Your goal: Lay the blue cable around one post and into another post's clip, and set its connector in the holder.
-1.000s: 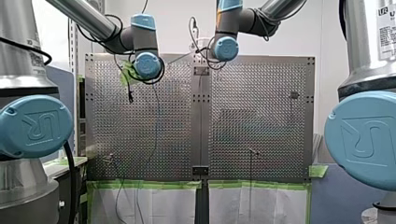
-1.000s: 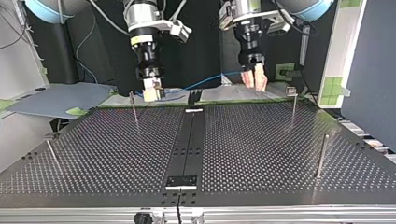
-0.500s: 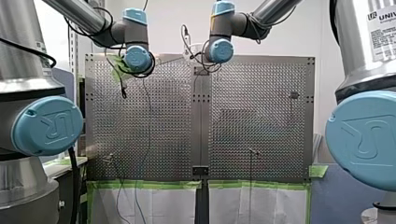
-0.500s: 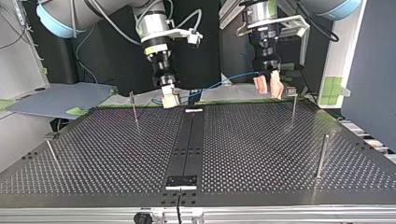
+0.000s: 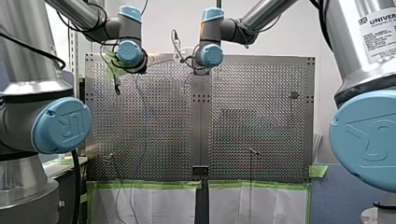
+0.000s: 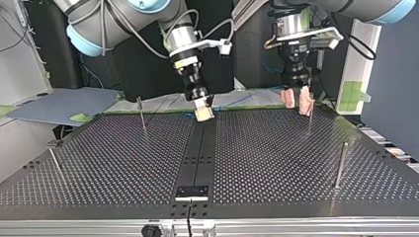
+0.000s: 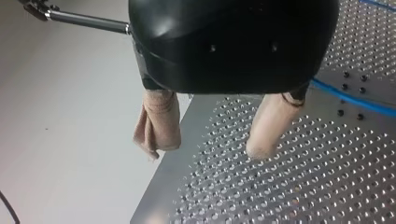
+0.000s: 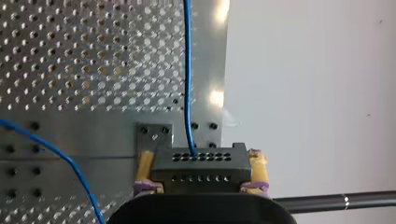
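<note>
Front view: from behind the arms (image 5: 77, 11), well back, facing out over the whole perforated table (image 5: 261, 116). Top view: from across that table, high, looking down, facing back at the arms, hence sides crossed; shared with the front view, the full table and its centre strip (image 6: 200, 153). Left wrist view: very close, down past my left gripper (image 7: 208, 149) onto the table's edge. Right wrist view: just as close, past my right gripper (image 8: 201, 158) and its connector (image 8: 201, 171), onto that same edge.
</note>
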`<state>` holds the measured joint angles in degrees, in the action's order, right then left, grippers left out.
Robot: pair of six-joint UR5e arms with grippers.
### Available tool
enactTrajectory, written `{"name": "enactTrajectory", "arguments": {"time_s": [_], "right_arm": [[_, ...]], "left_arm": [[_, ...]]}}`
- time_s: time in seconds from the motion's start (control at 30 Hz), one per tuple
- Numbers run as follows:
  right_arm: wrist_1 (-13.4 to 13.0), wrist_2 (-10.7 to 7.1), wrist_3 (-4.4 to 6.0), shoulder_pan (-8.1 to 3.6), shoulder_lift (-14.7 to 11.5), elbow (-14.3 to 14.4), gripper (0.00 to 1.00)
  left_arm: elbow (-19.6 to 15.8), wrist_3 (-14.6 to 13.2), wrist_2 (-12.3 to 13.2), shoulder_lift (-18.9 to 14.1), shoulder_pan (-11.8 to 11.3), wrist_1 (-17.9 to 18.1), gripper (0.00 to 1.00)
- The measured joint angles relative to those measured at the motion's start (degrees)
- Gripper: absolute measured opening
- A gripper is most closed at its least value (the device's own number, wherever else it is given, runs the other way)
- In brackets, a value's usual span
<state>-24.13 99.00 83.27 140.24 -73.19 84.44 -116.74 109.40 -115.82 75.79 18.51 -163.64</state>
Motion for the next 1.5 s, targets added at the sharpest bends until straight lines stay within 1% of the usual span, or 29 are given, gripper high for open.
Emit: {"name": "enactTrajectory", "arguments": {"time_s": [0.1, 0.37, 0.53, 0.73, 0.87, 1.03, 1.17, 1.23, 1.37, 1.5], "right_arm": [[-0.1, -0.08, -0.07, 0.46, 0.1, -0.4, 0.00], [-0.1, -0.10, -0.07, 1.84, 0.1, -1.8, 0.00], [0.0, 0.11, 0.18, 2.36, 0.1, -1.9, 0.00], [0.2, 0.52, 0.44, 2.80, 0.2, -1.9, 0.00], [1.0, 0.73, 0.71, 2.89, 0.2, -2.0, 0.00], [2.2, 0.74, 0.62, 2.70, 0.2, -2.4, 0.00], [2.9, 0.56, 0.62, 2.79, 0.2, -3.3, 0.00], [3.0, 0.53, 0.76, 2.79, 0.3, -3.9, 0.00], [2.4, 0.31, 1.15, 2.82, 0.3, -5.0, 0.00], [1.7, 0.23, 1.65, 2.87, 0.4, -5.7, 0.00]], "left_arm": [[0.9, 0.1, 1.7, 0.0, -1.7, -1.7, 1.00], [3.1, -0.2, 5.8, 0.0, -5.8, -4.9, 1.00], [5.8, -0.5, 8.6, 0.0, -8.8, -7.5, 1.00], [8.8, -0.6, 10.7, 0.0, -11.9, -9.9, 1.00], [10.4, -0.4, 12.5, 0.0, -14.0, -10.4, 1.00], [10.8, 0.5, 15.1, 0.1, -16.6, -10.4, 1.00], [11.0, 1.1, 16.9, 0.5, -18.4, -10.3, 1.00], [11.1, 1.3, 17.9, 0.9, -19.4, -10.3, 1.00], [11.4, 1.6, 19.0, 1.4, -21.2, -10.3, 1.00], [11.9, 2.9, 19.9, 2.3, -23.2, -10.0, 1.00]]}}
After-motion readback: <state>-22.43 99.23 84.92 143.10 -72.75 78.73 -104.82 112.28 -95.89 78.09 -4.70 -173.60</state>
